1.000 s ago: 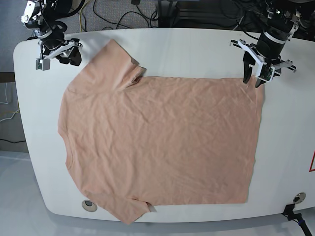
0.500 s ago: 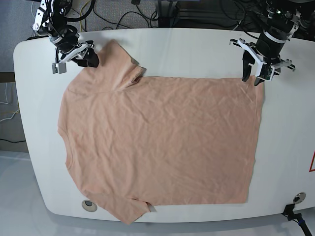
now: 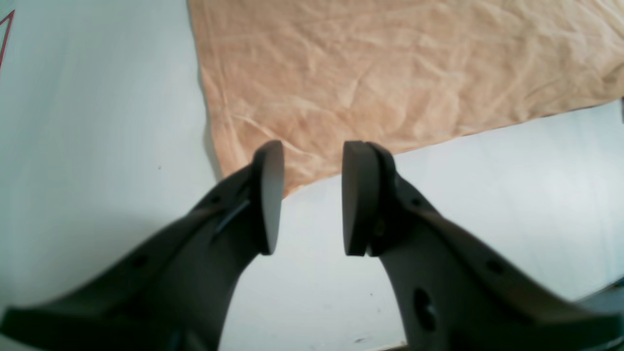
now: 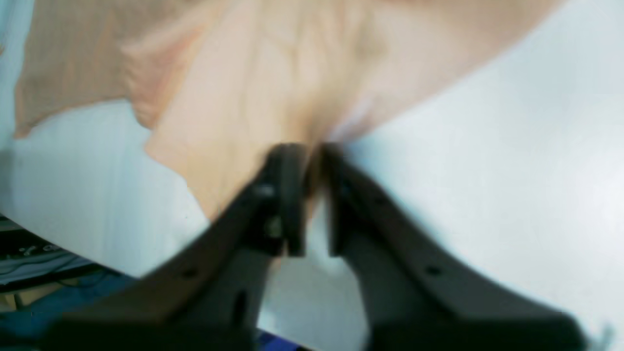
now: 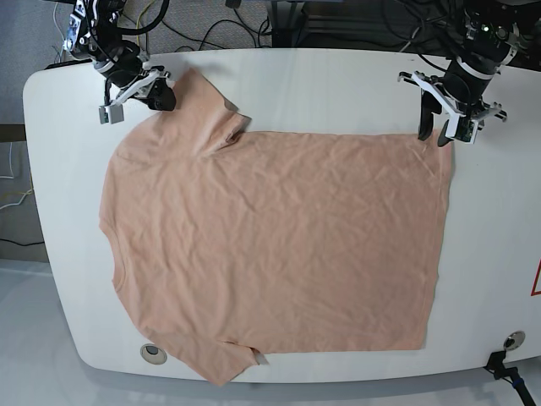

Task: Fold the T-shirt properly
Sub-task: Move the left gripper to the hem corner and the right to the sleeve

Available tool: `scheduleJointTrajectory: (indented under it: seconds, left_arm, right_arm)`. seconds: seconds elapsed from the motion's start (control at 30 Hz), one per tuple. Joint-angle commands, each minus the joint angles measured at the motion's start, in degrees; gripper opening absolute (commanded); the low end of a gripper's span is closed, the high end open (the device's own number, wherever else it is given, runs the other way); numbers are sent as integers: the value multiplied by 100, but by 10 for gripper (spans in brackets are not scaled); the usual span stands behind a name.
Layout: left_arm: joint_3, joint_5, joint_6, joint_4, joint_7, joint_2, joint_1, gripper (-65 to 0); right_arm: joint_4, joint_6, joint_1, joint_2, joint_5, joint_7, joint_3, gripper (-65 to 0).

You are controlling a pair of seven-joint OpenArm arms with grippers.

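shirt [image 5: 270, 245] flat on surface [image 5: 338, 85], right gripper [image 5: 133, 93] at far sleeve, left gripper [image 5: 445, 121] over far hem corner

White counter [image 5: 338, 85] with one T-shirt [image 5: 270, 245] spread on it.
The peach T-shirt lies flat and creased, plain side up, sleeves toward the left end of the base view, hem toward the right; its lower sleeve reaches the counter's near edge, beside a small round fitting [image 5: 152, 352].
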State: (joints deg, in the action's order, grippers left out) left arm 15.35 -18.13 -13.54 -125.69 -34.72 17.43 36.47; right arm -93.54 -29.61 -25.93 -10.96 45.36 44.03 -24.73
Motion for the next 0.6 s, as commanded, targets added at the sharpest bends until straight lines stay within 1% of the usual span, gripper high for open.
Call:
scheduleJointTrajectory:
  seconds: [0.0, 0.07, 0.2, 0.3, 0.37, 0.47, 0.57]
  left_arm:
    - [133, -94, 33, 63, 155, 18, -103, -463]
    - [341, -245, 53, 253, 147, 7, -219, -463]
    - [950, -794, 37, 721, -44, -9, -468, -457]
    - [1391, -1271, -57, 1211, -389, -7, -727, -454]
    - [1640, -1522, -200, 1523, -697, -5, -929, -451]
    - [1928, -1881, -574, 1991, -1343, 12, -1243, -444]
    - [2110, -2301, -802, 2502, -1705, 60, -1449, -443]
  right_arm:
    - [-16, -2, -42, -65, -102, 115, 1, -650]
    - [4, 9, -43, -66, -113, 107, -12, -650]
    - [7, 11, -49, -66, -120, 87, -25, -650]
    - [11, 7, -22, -67, -116, 115, -34, -650]
    - [9, -1, -30, -62, -120, 122, -31, -650]
    - [-8, -1, -36, -54, -127, 115, -26, -650]
    - [-25, -14, -37, -64, -121, 130, -30, -650]
